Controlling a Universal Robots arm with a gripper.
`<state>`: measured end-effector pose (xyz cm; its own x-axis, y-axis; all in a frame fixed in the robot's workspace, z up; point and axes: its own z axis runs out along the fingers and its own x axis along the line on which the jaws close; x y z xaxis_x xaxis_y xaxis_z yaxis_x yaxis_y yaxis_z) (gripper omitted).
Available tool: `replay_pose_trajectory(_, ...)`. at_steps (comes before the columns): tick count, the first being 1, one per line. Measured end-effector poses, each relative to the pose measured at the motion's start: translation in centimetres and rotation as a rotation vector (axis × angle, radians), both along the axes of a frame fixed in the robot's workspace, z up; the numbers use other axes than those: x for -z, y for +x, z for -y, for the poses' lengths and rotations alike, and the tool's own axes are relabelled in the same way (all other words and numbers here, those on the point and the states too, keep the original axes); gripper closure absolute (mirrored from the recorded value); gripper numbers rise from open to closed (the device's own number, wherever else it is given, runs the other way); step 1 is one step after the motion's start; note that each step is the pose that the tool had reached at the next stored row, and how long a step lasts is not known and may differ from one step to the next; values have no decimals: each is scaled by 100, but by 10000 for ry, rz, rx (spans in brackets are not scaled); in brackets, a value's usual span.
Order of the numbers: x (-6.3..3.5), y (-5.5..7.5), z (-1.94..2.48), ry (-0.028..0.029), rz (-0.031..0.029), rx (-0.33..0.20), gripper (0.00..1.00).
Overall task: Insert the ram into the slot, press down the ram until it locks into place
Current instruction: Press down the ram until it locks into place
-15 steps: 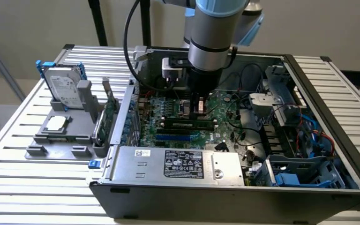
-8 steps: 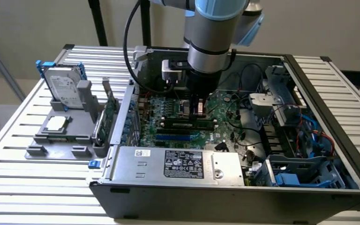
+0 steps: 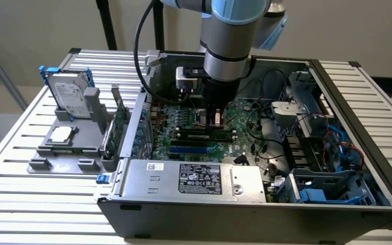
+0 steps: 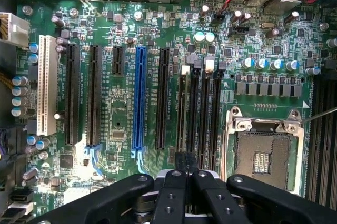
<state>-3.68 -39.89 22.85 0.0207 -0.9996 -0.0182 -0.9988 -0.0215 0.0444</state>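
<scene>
**Booth:** Where's your claw right now?

**Arm:** My gripper (image 3: 216,121) is down inside the open computer case (image 3: 359,204), right over the motherboard (image 4: 121,124). My fingers (image 4: 185,169) are pressed together, nothing between them. I judge that's so they make one blunt tip for pushing rather than grabbing.

**Booth:** And the ram?

**Arm:** The ram (image 4: 182,105) is standing on edge in one of the memory slots (image 4: 202,108), the one next to the black expansion slot beside the blue one (image 4: 139,98). In the wrist view its thin top edge runs straight toward my fingertips. In the exterior view I'm near the stick's middle, about touching it; I can't tell for certain whether there's contact.

**Booth:** Locked in yet?

**Arm:** Can't say. The white latches (image 4: 209,66) at the far end of the slots are visible, but whether the ram's own clip is snapped home is too fine to read.

**Booth:** What's that off to the side?

**Arm:** Outside the case, on the exterior view's left, a grey fixture (image 3: 67,145) holds a hard drive (image 3: 72,97) upright and an expansion card (image 3: 120,125) on edge, parked clear of my working space. The empty CPU socket (image 4: 261,150) sits just beside the memory slots.
</scene>
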Motion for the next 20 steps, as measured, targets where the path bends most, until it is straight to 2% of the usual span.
replay_pose_trajectory(4,-165,1,1,-10,-5,0,89)
replay_pose_trajectory(20,-172,1,1,-7,-5,0,89)
